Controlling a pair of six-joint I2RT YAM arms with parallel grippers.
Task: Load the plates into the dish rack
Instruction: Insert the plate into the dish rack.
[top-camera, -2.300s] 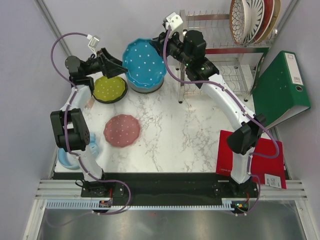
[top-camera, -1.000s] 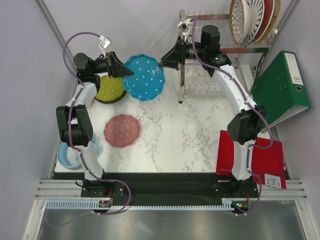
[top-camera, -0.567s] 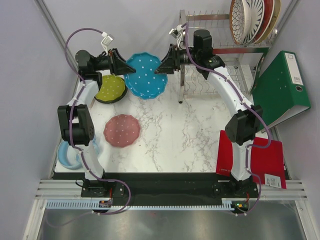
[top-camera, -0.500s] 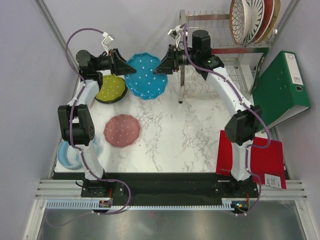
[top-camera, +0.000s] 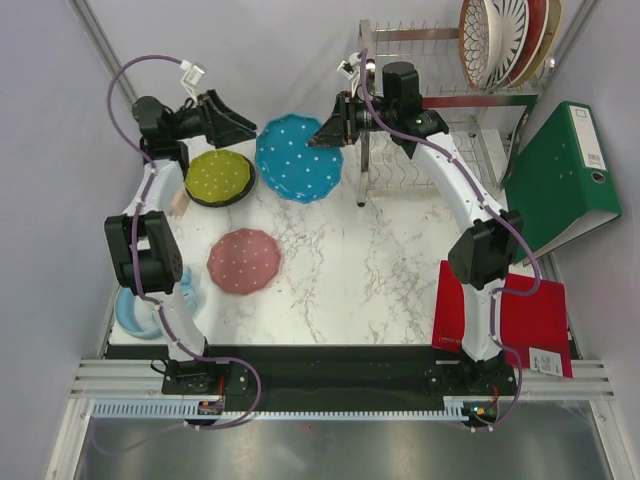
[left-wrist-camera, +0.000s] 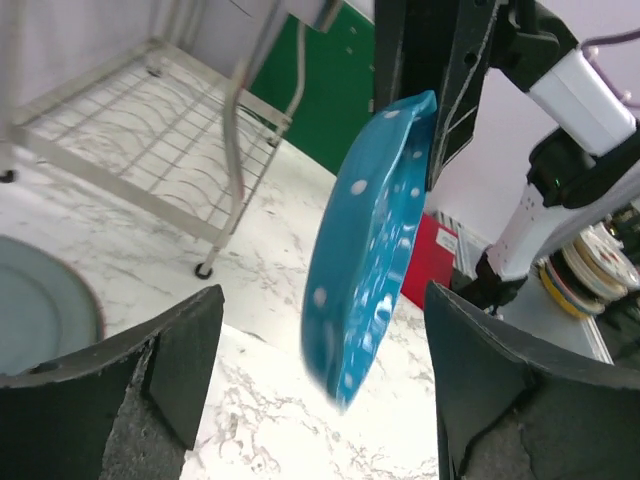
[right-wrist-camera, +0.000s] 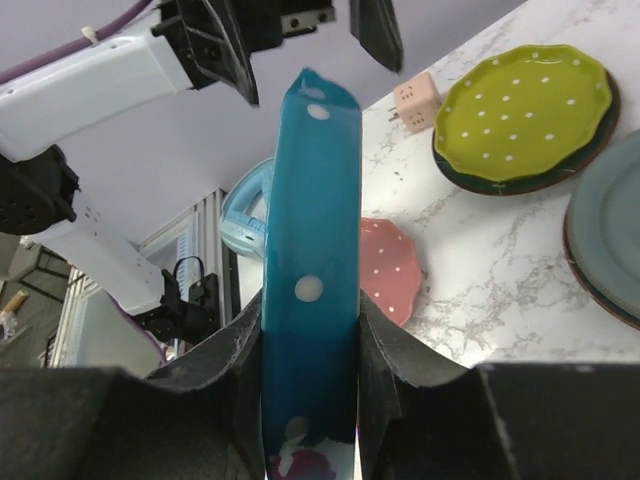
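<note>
The teal plate with white dots (top-camera: 298, 157) hangs on edge above the table. My right gripper (top-camera: 330, 130) is shut on its right rim. In the right wrist view the plate (right-wrist-camera: 310, 230) stands edge-on, pinched at my right gripper (right-wrist-camera: 310, 385). My left gripper (top-camera: 240, 128) is open just left of the plate and apart from it. In the left wrist view the plate (left-wrist-camera: 370, 230) hangs free at my left gripper (left-wrist-camera: 320, 395). The steel dish rack (top-camera: 440, 150) stands at the back right. Its top tier holds the striped white plate (top-camera: 500, 38) and others.
A lime plate (top-camera: 219, 176) lies on a dark plate at the back left, with a pink plate (top-camera: 245, 261) nearer. A grey-blue plate (right-wrist-camera: 610, 240) lies under the teal one. A small pink cube (top-camera: 178, 205), a light blue object (top-camera: 140, 310), a green binder (top-camera: 565, 175) and a red folder (top-camera: 510, 315) sit at the sides.
My left gripper has let go of the teal plate and drawn back to the left. My right gripper has shut on the plate's rim and carried it slightly right.
</note>
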